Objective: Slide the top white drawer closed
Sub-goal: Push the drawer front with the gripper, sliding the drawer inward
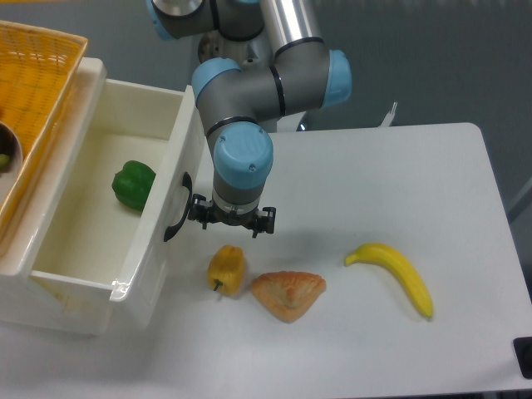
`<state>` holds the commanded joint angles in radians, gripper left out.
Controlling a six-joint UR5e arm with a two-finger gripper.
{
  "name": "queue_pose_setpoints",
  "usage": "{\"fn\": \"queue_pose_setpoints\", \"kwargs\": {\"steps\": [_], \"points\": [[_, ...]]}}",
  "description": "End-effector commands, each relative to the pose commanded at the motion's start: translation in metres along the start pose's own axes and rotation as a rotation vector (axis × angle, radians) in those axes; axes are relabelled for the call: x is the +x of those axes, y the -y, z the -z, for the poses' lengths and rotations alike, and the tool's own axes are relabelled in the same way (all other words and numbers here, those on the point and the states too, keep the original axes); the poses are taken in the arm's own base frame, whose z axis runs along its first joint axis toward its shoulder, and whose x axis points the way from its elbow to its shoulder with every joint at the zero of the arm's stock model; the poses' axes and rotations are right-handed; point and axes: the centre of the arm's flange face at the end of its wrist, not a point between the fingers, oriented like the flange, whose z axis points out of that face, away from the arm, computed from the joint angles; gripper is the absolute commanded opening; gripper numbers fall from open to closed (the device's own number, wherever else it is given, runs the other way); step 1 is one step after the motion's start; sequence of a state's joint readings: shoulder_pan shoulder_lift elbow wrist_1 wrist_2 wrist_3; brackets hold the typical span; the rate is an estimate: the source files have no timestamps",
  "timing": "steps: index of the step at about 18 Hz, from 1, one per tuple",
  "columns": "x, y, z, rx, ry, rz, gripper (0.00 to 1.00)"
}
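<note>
The top white drawer (158, 241) stands pulled out from the cabinet at the left, its black arched handle (174, 208) facing right. A green pepper (131, 184) lies inside it. My gripper (231, 223) hangs just right of the drawer front, close to the handle, pointing down. Its fingers show below the wrist and are wide open. Nothing shows between them.
A yellow pepper (226, 268), a triangular pastry (288, 293) and a banana (397, 274) lie on the white table (399, 183) right of the drawer. A yellow wicker basket (33, 100) sits on the cabinet top at the far left.
</note>
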<state>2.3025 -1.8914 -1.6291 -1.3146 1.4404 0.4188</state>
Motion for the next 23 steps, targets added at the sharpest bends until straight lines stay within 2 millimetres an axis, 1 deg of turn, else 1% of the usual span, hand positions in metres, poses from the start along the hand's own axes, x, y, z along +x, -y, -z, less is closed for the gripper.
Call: {"fn": "queue_pose_setpoints", "kwargs": {"steps": [3,10,17,19,23], "points": [[-0.002,-0.001,0.000,-0.002,-0.001,0.003,1.00],[0.001,-0.001,-0.001,-0.006,-0.023,0.004,1.00],[0.007,0.000,0.000,0.003,-0.042,-0.002,1.00],[0.013,0.000,-0.002,-0.004,-0.045,-0.011,1.00],[0.018,0.002,0.000,0.009,-0.067,-0.015,1.00]]}}
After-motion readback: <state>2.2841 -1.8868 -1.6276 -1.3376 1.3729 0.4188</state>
